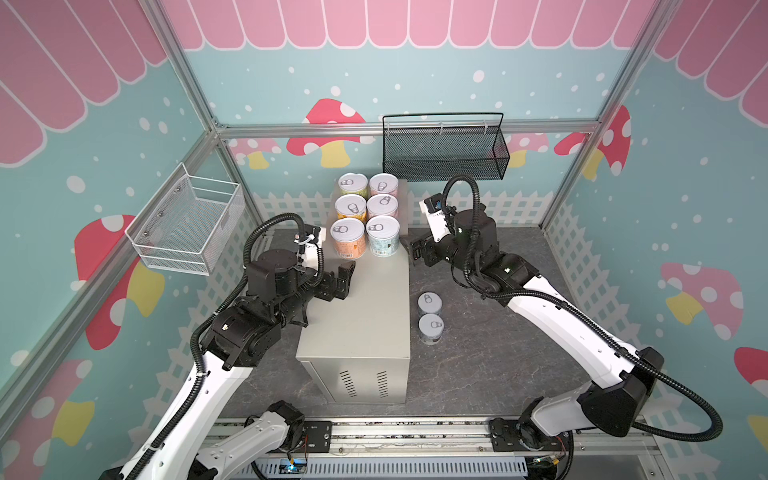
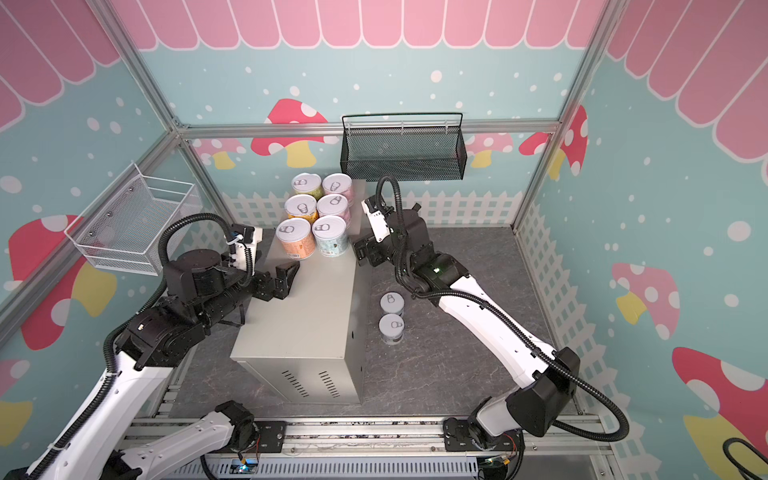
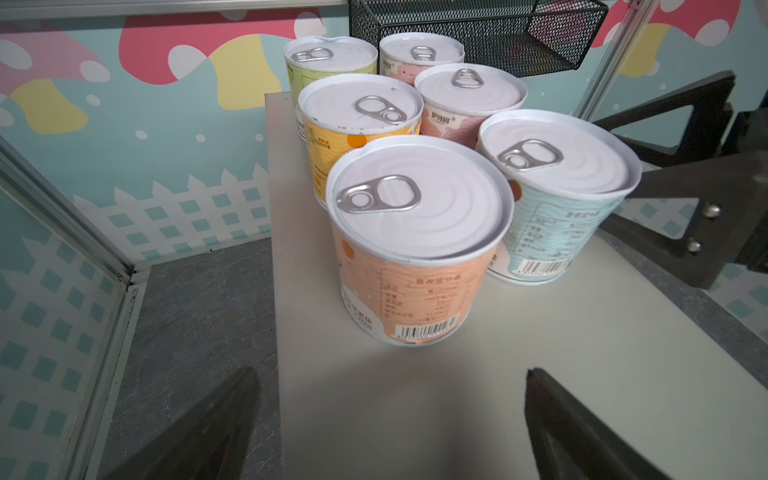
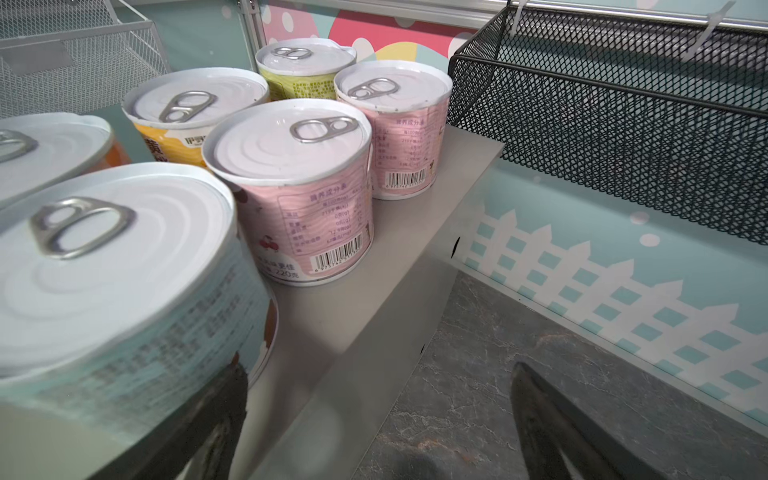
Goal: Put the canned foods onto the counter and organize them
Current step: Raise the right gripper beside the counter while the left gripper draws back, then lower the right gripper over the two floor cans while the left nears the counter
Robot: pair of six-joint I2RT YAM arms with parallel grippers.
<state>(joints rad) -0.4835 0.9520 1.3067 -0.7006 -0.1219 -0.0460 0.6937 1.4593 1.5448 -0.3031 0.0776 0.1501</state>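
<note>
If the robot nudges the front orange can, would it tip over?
Probably slides, not tips: the orange can is squat, upright on the smooth flat counter. Likely rigid, since it looks sealed. Knocked sideways, it could roll.

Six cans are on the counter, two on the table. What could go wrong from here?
The open right end effector sits right beside the light blue can; a careless swing could knock it over.
The two loose cans stand close together beside the counter, so grasping one might knock the other.
</note>
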